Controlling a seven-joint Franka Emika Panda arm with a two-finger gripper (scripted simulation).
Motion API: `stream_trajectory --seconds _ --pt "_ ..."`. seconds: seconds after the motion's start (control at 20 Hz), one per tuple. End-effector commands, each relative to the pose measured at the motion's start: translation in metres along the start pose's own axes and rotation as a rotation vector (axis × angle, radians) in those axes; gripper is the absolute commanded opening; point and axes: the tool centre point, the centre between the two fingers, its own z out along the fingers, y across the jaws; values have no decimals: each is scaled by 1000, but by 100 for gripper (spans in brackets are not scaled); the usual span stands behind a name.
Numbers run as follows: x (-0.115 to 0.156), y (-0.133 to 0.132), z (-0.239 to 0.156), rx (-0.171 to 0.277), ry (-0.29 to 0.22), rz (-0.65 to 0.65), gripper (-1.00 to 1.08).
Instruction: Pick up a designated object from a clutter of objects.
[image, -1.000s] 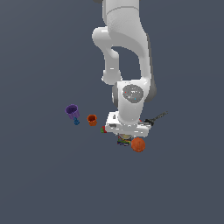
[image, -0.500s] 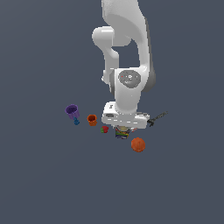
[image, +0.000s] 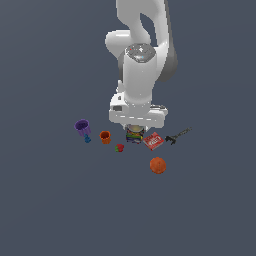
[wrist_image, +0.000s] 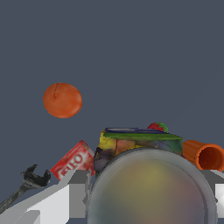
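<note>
A: What has changed? 
B: You see the hand (image: 136, 128) now higher, lifting the can (image: 134, 135), beside the red box (image: 153, 141).

A: And the wrist view? 
B: It shows the can's silvery top (wrist_image: 148, 188); the hand grips it.

The arm (image: 142, 65) is seen lifting the can (image: 134, 135), whose top is hidden under the gripper (image: 135, 126). A row is formed by a purple cup (image: 82, 127), orange cup (image: 105, 137), red fruit (image: 119, 148), can, red box (image: 153, 141) and black tool (image: 178, 135). An orange ball (image: 157, 165) is set apart, nearer the camera.
</note>
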Motion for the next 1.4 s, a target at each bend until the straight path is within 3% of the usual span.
stream_trajectory --seconds 0.0,0.75,1.35 --pt "-8 8 -23 1 2 0 -100" --pt "-54 55 -154 -1 -7 0 -100" --pt "-68 72 -204 -3 -10 0 -100"
